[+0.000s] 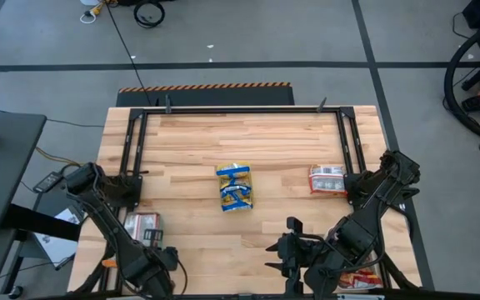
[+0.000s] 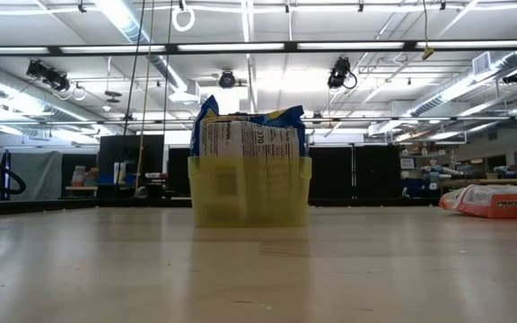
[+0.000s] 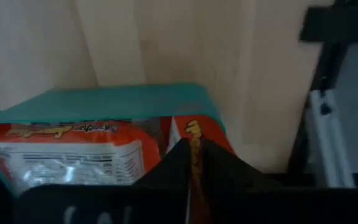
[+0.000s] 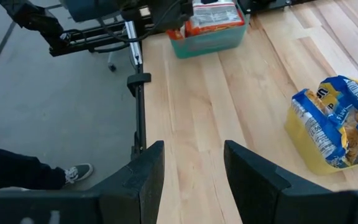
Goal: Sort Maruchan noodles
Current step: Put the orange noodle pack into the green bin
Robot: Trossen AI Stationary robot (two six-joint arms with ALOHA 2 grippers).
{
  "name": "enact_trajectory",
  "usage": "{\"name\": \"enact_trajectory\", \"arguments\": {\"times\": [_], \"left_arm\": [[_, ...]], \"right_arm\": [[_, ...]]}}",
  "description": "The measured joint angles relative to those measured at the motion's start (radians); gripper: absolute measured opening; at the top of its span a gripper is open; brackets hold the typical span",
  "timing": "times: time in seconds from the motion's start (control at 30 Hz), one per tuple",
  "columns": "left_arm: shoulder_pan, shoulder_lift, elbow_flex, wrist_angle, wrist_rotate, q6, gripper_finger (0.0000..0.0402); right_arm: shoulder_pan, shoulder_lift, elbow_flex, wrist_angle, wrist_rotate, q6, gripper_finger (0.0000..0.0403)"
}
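Observation:
Blue-and-yellow noodle packets [image 1: 235,187] stand upright in a yellow tray [image 2: 249,193] at the table's middle. Orange-red packets [image 3: 73,152] lie in a green tray [image 1: 142,225] near the left edge. A white-and-red packet [image 1: 327,179] lies flat on the table at the right, also seen as the packet [image 2: 496,201] in the low view. My left gripper [image 3: 188,152] is shut, with its tips just over the green tray's packets. My right gripper [image 4: 193,165] is open over bare wood near the table's near edge, pointing toward the left side. My left gripper's shut fingertips [image 3: 179,155] stand over an orange-red packet [image 3: 194,134] at the green tray's edge. Whether they touch it cannot be told from this view.
A black metal frame [image 1: 240,110] runs along the far side and both sides of the table. Another orange packet [image 1: 361,281] lies under the right arm at the near right corner. Bare wood [image 1: 198,237] lies between the two grippers. A person's shoe [image 4: 74,172] shows on the floor beyond the near edge.

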Motion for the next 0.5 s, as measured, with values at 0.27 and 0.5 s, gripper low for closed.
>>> {"name": "enact_trajectory", "arguments": {"times": [0.27, 0.5], "left_arm": [[0.069, -0.038, 0.01, -0.039, 0.064, -0.026, 0.0125], [0.142, -0.144, 0.01, -0.12, -0.039, -0.117, 0.0163]], "right_arm": [[0.0, 0.0, 0.0, 0.0, 0.0, -0.007, 0.0171], [-0.002, 0.0, 0.0, -0.001, -0.007, -0.009, 0.0171]]}}
